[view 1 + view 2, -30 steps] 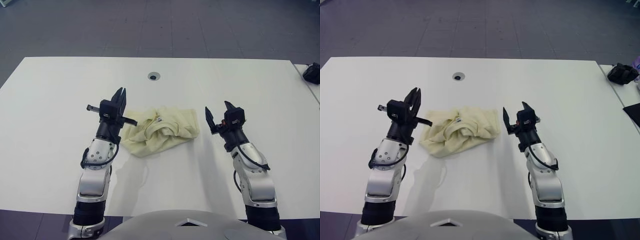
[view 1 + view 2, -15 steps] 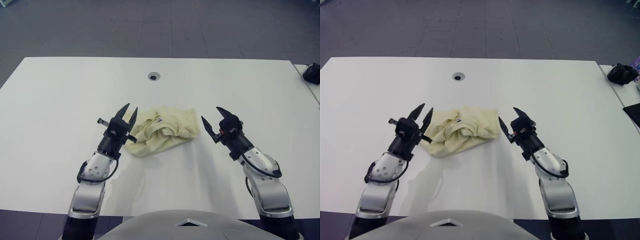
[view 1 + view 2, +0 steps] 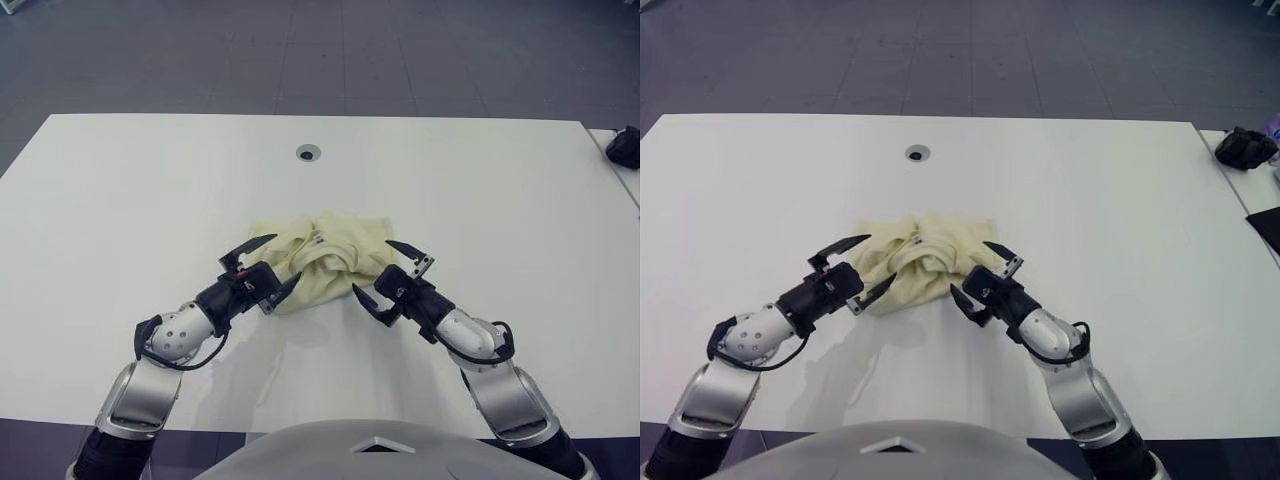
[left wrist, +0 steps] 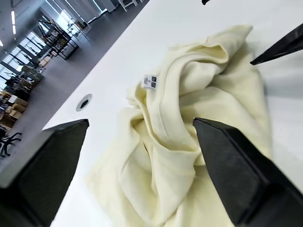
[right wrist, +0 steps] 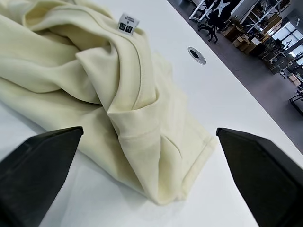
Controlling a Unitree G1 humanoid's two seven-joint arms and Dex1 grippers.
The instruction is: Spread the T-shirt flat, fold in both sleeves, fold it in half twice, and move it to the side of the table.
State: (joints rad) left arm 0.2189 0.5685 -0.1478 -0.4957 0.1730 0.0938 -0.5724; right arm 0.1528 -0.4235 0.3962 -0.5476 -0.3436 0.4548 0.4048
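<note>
The pale yellow T-shirt (image 3: 325, 255) lies bunched around the middle of the worktop (image 3: 120, 180). It looks light, soft and limp, likely to sag and slide, so its loose outer edges on either side seem the best hold. The left pincer (image 3: 283, 258) is wide open and empty at the shirt's left edge; the right pincer (image 3: 372, 267) gapes equally, empty, just beside its right edge

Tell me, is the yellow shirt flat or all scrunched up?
Scrunched up. The T-shirt lies in a bunched heap on the table, cloth folded over itself around the neck tag.
</note>
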